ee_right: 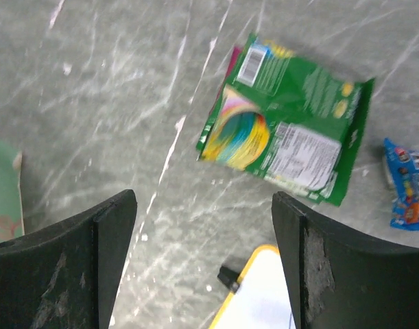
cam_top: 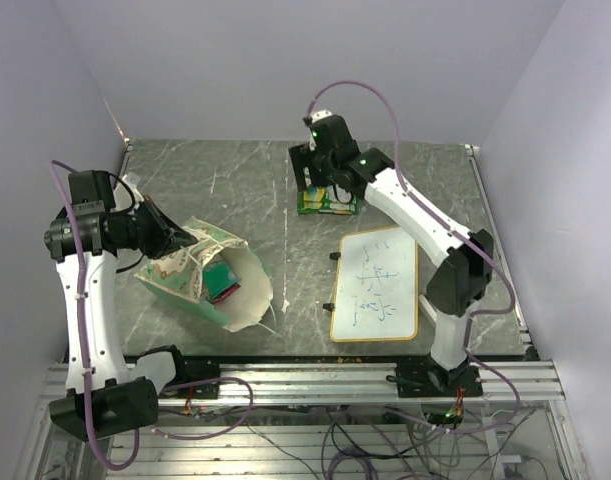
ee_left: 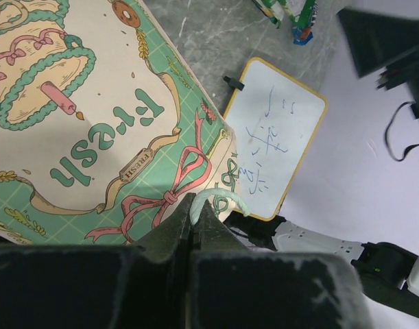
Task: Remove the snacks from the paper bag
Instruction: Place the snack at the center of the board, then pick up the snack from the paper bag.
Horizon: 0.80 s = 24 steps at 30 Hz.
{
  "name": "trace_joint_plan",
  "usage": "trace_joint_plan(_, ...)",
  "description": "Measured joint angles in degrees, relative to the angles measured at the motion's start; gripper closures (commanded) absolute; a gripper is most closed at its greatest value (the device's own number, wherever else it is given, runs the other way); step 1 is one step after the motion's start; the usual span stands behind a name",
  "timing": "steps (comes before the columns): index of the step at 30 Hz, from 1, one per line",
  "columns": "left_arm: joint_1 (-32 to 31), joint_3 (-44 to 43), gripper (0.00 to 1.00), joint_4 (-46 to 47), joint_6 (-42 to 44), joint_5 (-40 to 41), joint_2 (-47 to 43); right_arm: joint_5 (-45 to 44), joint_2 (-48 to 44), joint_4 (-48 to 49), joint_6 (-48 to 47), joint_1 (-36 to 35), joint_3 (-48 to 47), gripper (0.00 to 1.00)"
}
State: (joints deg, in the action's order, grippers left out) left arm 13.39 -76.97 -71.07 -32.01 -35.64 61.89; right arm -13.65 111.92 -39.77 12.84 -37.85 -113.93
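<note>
The paper bag (cam_top: 200, 275) lies on its side at the left, its mouth facing right, with green and red packets (cam_top: 223, 282) inside. My left gripper (cam_top: 180, 238) is shut on the bag's white string handle (ee_left: 219, 200); the patterned bag side (ee_left: 92, 123) fills the left part of the left wrist view. A green snack packet (cam_top: 327, 202) lies on the table at the back, and shows in the right wrist view (ee_right: 288, 120) with a small blue candy (ee_right: 404, 185) to its right. My right gripper (cam_top: 315, 180) is open and empty high above that packet.
A white whiteboard (cam_top: 377, 284) with writing and a yellow rim lies right of centre; it also shows in the left wrist view (ee_left: 274, 137) and its corner in the right wrist view (ee_right: 260, 295). The grey marbled table (cam_top: 245, 180) has walls at the back and sides.
</note>
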Motion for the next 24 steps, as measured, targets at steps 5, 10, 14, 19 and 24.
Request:
trace_joint_plan(5, -0.7, 2.7, 0.93, 2.1, -1.1, -2.4, -0.9, 7.3, -11.8, 4.9, -1.3, -0.3, 21.5, 0.20)
trace_joint_plan(10, -3.9, 5.1, 0.93, 4.6, -3.1, -4.0, -2.4, 16.2, -29.9, 17.2, -7.5, -5.1, 46.0, 0.28)
trace_joint_plan(14, -4.9, 6.8, 0.93, 5.2, -3.8, -4.5, -4.8, 28.2, -43.6, 30.7, -21.0, -13.9, 61.5, 0.34)
trace_joint_plan(19, -5.0, 8.3, 0.93, 3.8, -4.0, -3.3, -8.3, 36.4, -41.4, 40.7, -39.6, -21.7, 64.9, 0.41)
trace_joint_plan(24, -5.0, 8.8, 0.93, 2.5, -3.9, -1.5, -11.0, 37.4, -30.6, 51.6, -54.6, -26.0, 66.1, 0.47)
